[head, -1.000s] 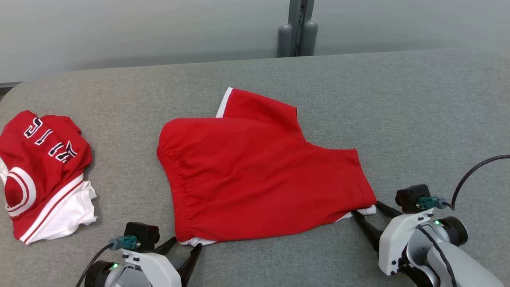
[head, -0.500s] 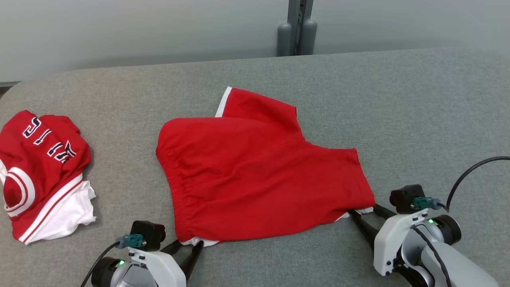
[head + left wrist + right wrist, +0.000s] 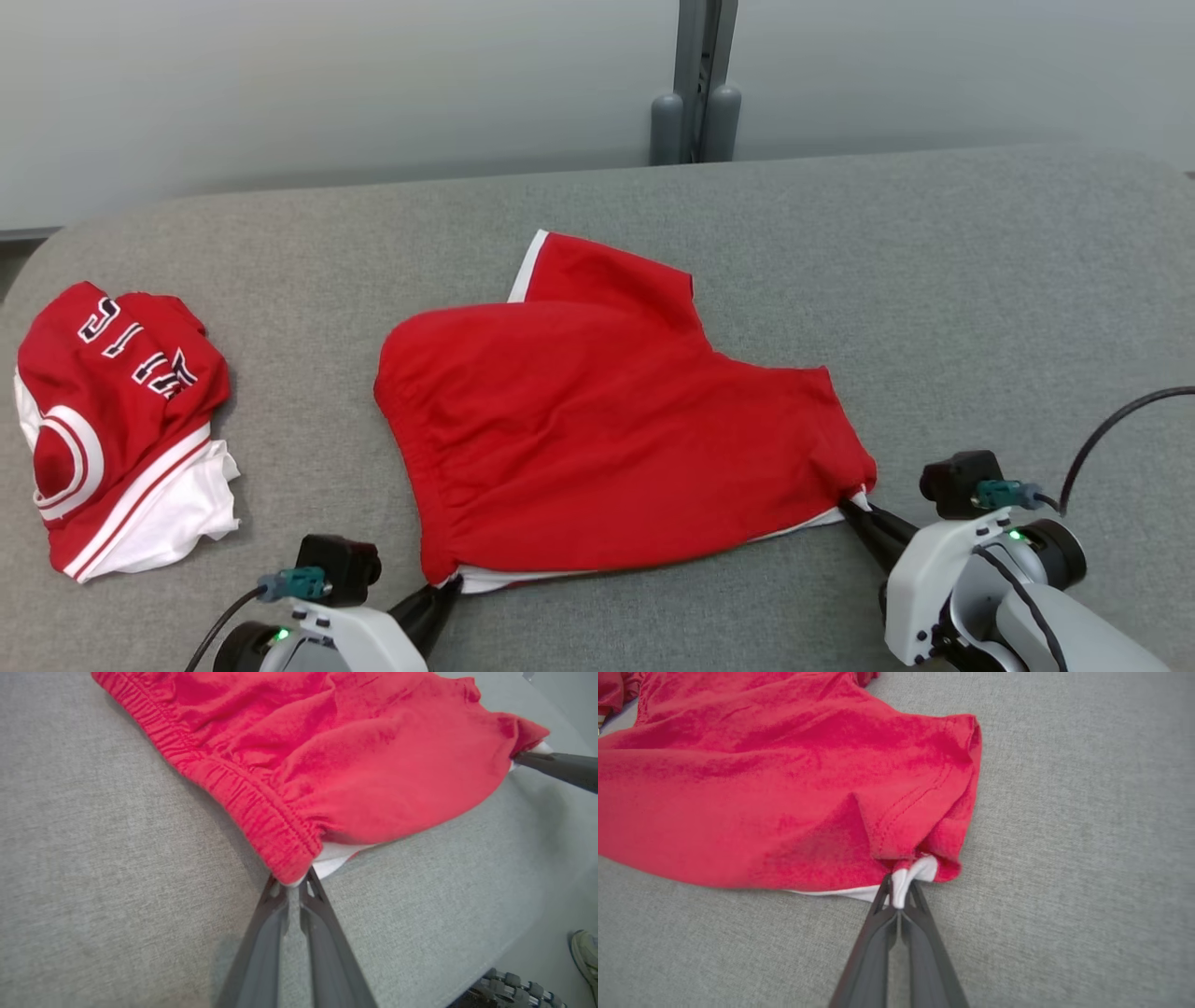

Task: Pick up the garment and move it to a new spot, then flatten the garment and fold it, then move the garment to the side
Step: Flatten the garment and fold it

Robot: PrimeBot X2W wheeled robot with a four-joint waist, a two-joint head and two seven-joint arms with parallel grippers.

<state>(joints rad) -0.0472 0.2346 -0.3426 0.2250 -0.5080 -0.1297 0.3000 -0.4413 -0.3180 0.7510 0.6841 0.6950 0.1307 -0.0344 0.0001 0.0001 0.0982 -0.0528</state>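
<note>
Grey felt-like cloth covers the table [image 3: 934, 261] under both my grippers, with a pale wall and a grey post [image 3: 695, 84] far beyond my fingertips. The red shorts [image 3: 597, 439] lie spread on that surface, just ahead of both hands and between them.

My left gripper [image 3: 446, 586] is closed. Its two dark fingers [image 3: 268, 933] are pinched together on the near corner of the elastic waistband, where a bit of white lining peeks out beside the tips. My right gripper [image 3: 851, 504] is closed as well, nipping the near corner of a leg hem. A fold of white fabric is squeezed between its tips, and red cloth puckers around it.

Both pinched corners look slightly raised off the table, while the far part of the shorts rests flat. The second leg, edged with a white stripe, sticks out on the far side, away from both hands.

Well off to the outer side of my left hand sits a crumpled red and white jersey [image 3: 121, 420] with dark lettering, apart from the shorts. Past the table edge, on my left wrist's right, part of a shoe [image 3: 584, 952] shows on the floor.
</note>
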